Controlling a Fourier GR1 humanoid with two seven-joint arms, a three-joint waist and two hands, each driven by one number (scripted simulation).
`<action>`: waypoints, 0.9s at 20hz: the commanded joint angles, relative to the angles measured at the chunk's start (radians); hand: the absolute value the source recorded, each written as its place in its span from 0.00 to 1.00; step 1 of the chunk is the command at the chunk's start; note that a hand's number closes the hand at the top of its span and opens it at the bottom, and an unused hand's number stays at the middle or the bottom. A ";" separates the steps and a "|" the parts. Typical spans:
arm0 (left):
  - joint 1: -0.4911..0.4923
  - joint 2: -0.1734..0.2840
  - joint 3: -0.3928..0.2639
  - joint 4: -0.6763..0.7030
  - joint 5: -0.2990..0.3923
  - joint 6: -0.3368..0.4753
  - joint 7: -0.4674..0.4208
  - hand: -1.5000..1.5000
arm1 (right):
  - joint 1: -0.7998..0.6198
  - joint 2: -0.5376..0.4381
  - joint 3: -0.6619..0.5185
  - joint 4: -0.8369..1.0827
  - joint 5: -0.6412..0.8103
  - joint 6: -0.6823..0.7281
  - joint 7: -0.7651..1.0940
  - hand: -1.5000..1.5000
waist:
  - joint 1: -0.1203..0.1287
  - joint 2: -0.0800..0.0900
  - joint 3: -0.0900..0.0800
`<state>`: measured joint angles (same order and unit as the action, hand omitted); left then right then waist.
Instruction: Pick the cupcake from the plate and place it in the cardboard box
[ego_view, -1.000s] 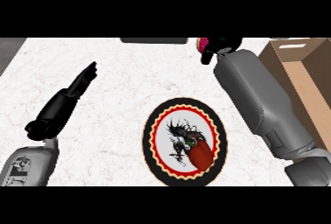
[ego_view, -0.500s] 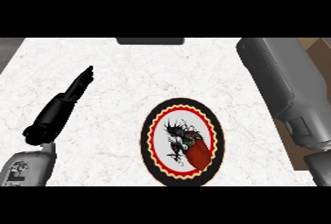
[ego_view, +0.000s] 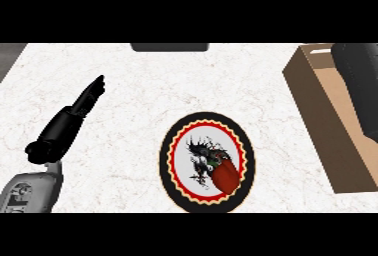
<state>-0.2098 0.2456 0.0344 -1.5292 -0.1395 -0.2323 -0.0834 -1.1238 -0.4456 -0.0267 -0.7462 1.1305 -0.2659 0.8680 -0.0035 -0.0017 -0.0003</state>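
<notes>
A dark red shape shows on the plate (ego_view: 171, 155). Left robot hand (ego_view: 74, 117) is held straight, empty; the right hand is hidden.

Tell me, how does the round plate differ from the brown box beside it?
The plate is round and flat, with a black rim, a red zigzag ring and a pale centre; the cardboard box is plain brown with straight upright walls. The plate shows whole, near the middle of the counter; the box runs off the view's right edge. Both rest on the counter, apart.
</notes>
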 joint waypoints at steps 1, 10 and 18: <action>0.060 -0.035 -0.042 -0.051 -0.036 0.024 0.011 0.50 | 0.018 -0.070 -0.031 0.013 -0.034 0.122 -0.037 1.00 | 0.008 0.000 0.000; 0.022 0.006 0.013 -0.038 0.011 -0.022 -0.004 0.50 | 0.184 -0.157 -0.155 0.056 -0.237 0.375 -0.189 1.00 | 0.002 0.001 0.000; -0.012 -0.035 0.001 0.029 -0.028 0.022 -0.010 0.50 | 0.298 -0.219 -0.224 0.019 -0.377 0.622 -0.279 0.00 | -0.009 -0.001 0.000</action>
<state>-0.2239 0.2326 0.0424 -1.5361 -0.1475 -0.2323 -0.0655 -0.8719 -0.6519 -0.2194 -0.7056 0.8214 0.2547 0.6365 -0.0088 -0.0024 -0.0001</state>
